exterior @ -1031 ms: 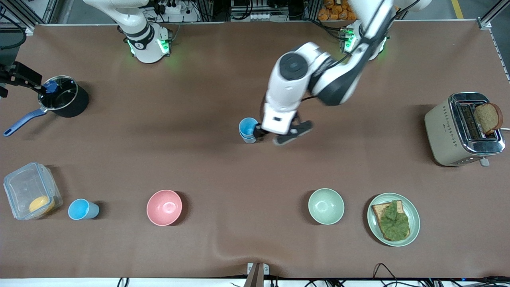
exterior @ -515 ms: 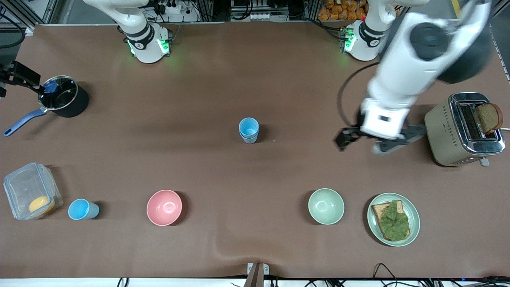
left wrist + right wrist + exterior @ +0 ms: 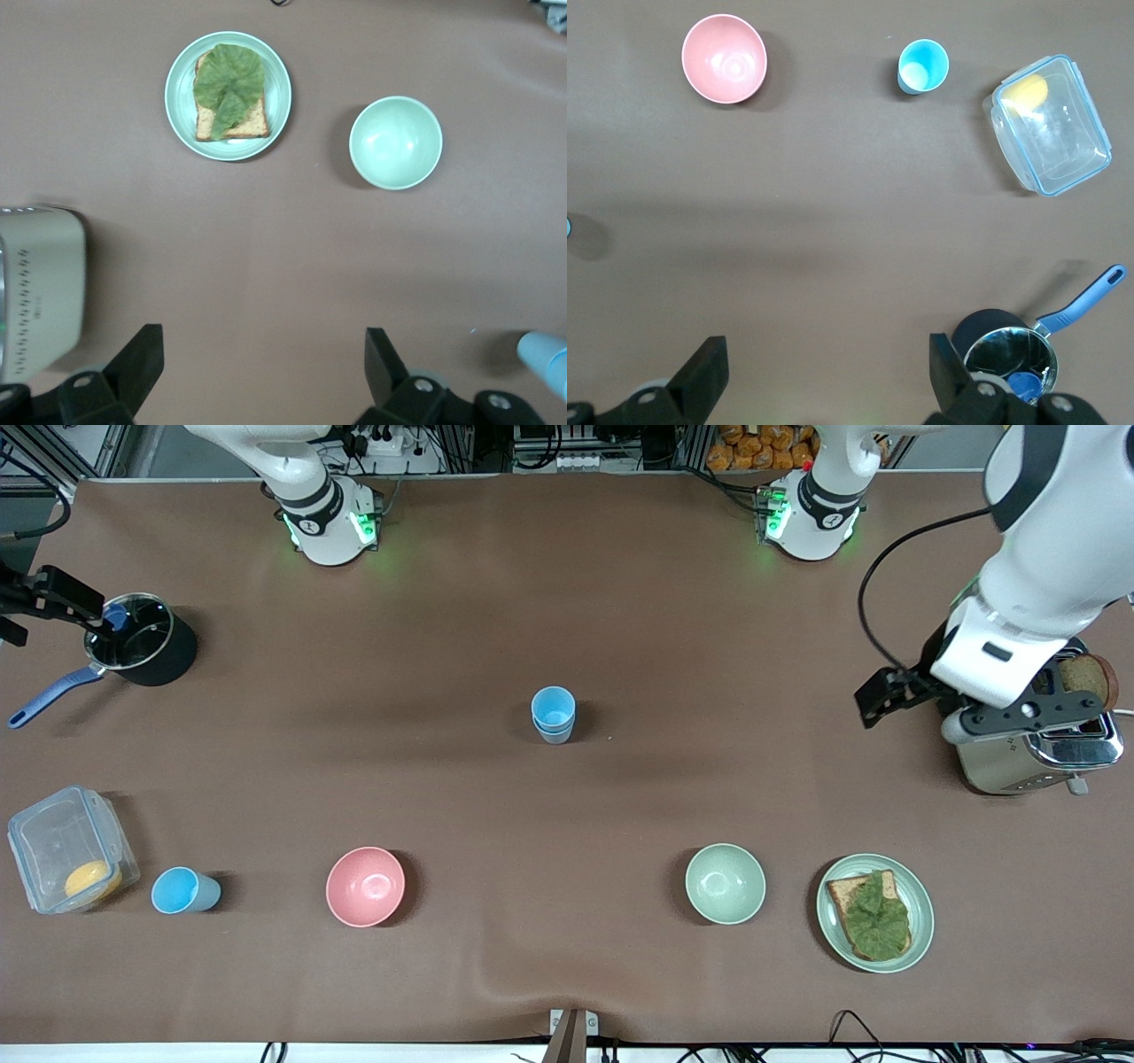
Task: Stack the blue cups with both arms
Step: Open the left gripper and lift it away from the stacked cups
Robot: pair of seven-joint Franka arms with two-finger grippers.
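Brown tabletop (image 3: 567, 602) all the way across, and starting at the right arm's end, the right gripper (image 3: 35, 598) hangs over the edge of the black saucepan (image 3: 146, 646), its jaws spread wide with nothing between them. Nearer the front camera sits a clear lidded container (image 3: 66, 859) with something yellow inside, and just beside it a single blue cup (image 3: 182, 891) stands upright, alone. Next along that same row, the pink bowl (image 3: 365, 886). Mid-table now: two blue cups nested (image 3: 553, 714), one inside the other, upright and well apart from everything else, with no gripper near them. Moving toward the left arm's end, the pale green bowl (image 3: 725, 883), then the green plate (image 3: 833, 921) carrying a slice of bread topped with lettuce (image 3: 873, 914). And finally the left gripper (image 3: 921, 713), up over the toaster (image 3: 1001, 775) and the tabletop just beside it, jaws spread wide and empty, a slice of bread (image 3: 1085, 682) poking out of the toaster slot.
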